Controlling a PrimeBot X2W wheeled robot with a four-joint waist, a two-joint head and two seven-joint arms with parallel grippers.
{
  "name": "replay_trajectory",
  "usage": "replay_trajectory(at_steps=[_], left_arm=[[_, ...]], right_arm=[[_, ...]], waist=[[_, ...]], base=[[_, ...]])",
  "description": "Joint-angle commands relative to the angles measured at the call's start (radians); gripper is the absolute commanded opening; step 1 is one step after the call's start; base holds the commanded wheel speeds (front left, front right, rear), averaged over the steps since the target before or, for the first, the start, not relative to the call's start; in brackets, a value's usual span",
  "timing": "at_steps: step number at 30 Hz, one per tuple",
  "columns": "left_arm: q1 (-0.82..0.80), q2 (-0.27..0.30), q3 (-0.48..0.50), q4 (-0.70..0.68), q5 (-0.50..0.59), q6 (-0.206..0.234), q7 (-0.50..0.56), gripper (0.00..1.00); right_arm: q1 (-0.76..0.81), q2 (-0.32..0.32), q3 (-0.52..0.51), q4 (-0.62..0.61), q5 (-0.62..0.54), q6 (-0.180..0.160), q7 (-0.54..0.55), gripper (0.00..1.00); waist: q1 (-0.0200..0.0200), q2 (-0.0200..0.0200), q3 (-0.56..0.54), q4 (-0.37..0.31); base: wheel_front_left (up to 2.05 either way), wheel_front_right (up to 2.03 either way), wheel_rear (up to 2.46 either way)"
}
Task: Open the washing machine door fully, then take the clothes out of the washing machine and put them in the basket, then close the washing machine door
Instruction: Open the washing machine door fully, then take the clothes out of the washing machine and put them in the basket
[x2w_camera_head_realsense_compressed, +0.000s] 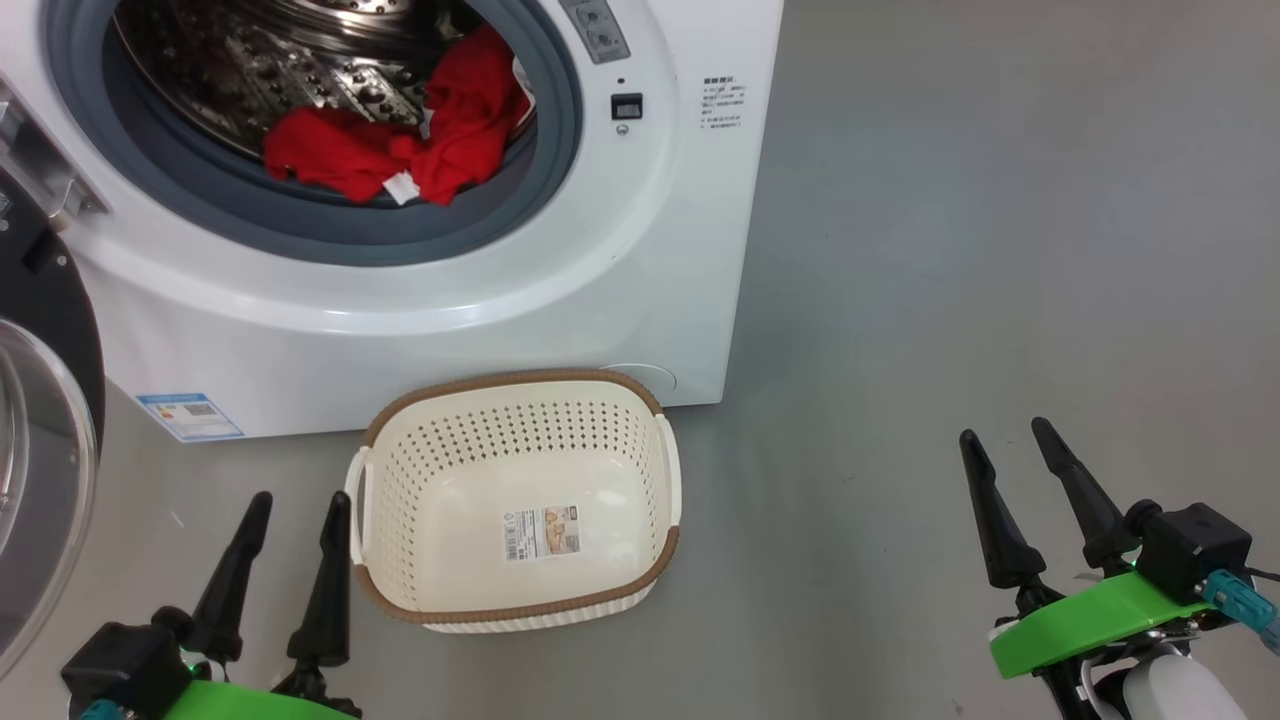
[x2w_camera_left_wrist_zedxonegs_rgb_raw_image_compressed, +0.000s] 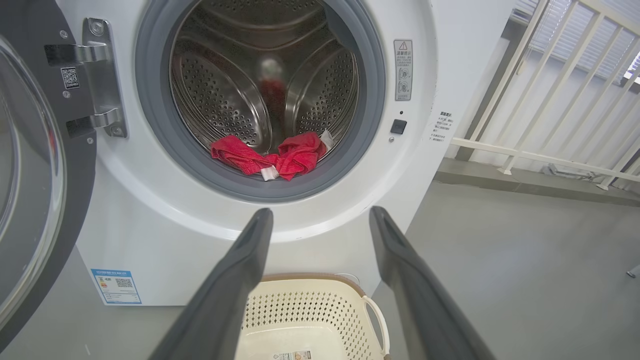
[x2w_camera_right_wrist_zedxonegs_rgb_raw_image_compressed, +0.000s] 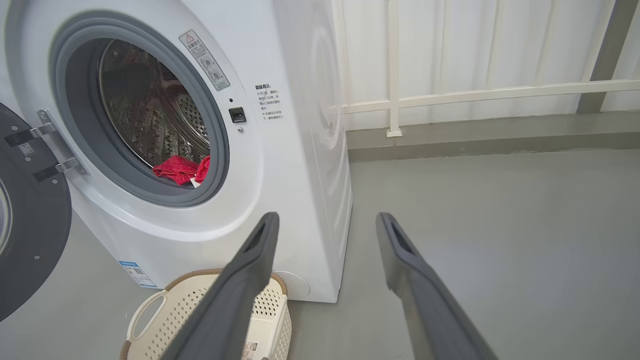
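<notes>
Jaws, left and right: released, empty; clothes at gasket lip; risk: snagging there, dropping short of basket.

you see bright red clothes, a white washing machine with grey gasket, a cream perforated basket with brown rim, and a black washing machine door.
</notes>
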Motion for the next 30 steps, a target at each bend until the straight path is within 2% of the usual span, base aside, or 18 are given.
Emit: replay_trajectory(at_steps=[1,30], left_arm=[[-0.008,0.022,0.030,-0.029,-0.007,-0.006,-0.005,1.00],[-0.010,0.036,0.013,-0.029,-0.024,-0.006,-0.005,1.00]], right_arm=[[0.008,-0.009,0.013,-0.028,-0.017,0.005,-0.006,1.00],[0.011,-0.010,0.012,-0.031,-0.020,0.005,-0.006,1.00]], waist=[[0.0000,0.0000,0.001,0.000],[0.0000,0.0000,-0.002,0.016]], base=[[0.00,0.00,0.00],[0.03,-0.05,0.03]])
